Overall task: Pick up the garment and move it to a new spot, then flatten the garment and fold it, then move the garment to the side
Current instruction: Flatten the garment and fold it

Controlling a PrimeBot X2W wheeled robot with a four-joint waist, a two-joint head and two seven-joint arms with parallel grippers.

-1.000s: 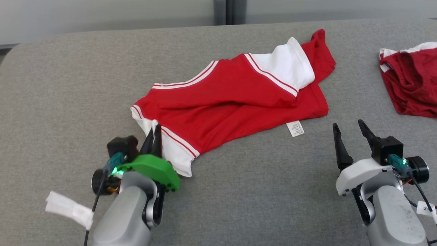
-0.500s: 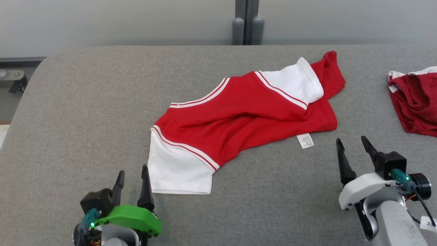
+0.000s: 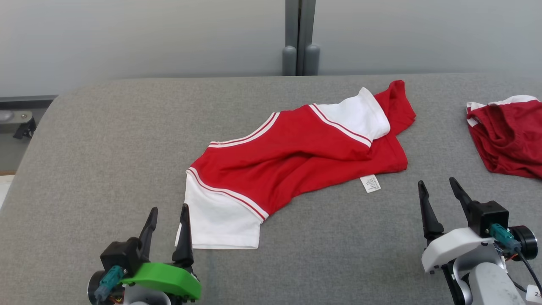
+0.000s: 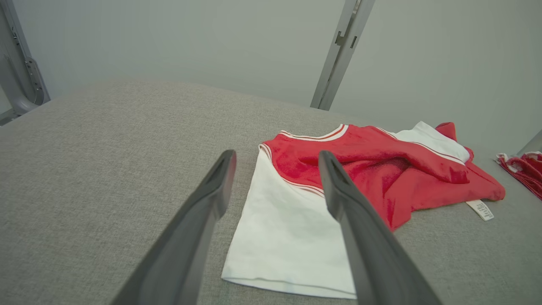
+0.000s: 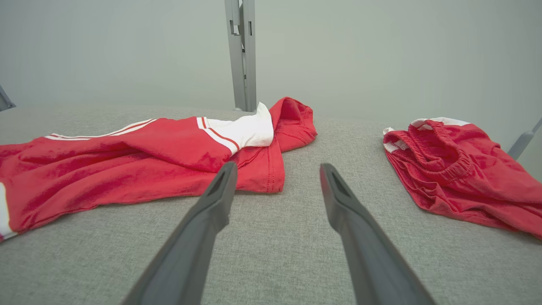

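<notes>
While the garment [image 3: 292, 156] lies midway on the surface [image 3: 106, 148], white sleeve toward the front edge, left hand [image 3: 169, 207] hovers at that sleeve, spread wide, empty. Right hand [image 3: 436, 181] wide too, by the front edge, clear of cloth.

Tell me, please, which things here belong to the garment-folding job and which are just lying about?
Job: red and white garment; left end effector and right end effector, both open; grey padded table.
Lying about: crumpled red shorts at the right edge; grey post behind.
</notes>
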